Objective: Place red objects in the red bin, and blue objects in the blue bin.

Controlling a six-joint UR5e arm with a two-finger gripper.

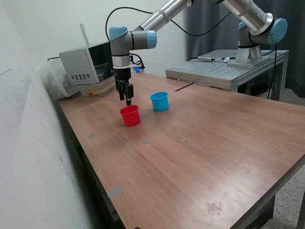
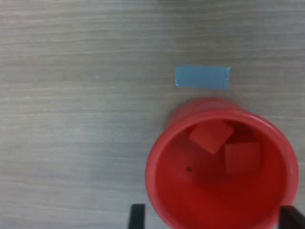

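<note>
The red cup (image 1: pixel 130 115) stands on the wooden table, with the light blue cup (image 1: pixel 159 101) close by on the exterior view's right. In the wrist view the red cup (image 2: pixel 162 191) holds two red cubes, one tilted (image 2: pixel 210 135) and one flat (image 2: pixel 242 159). My gripper (image 1: pixel 128 99) hangs just above the red cup's rim. In the wrist view the gripper (image 2: pixel 213 217) is open and empty, with its fingertips (image 2: pixel 137 214) spread to either side of the cup. No blue cubes are in view.
A strip of blue tape (image 2: pixel 202 77) lies on the table beside the red cup. A grey box appliance (image 1: pixel 88 64) stands at the back. A metal platform (image 1: pixel 224 69) carries the arm's base. A wall runs along the exterior view's left.
</note>
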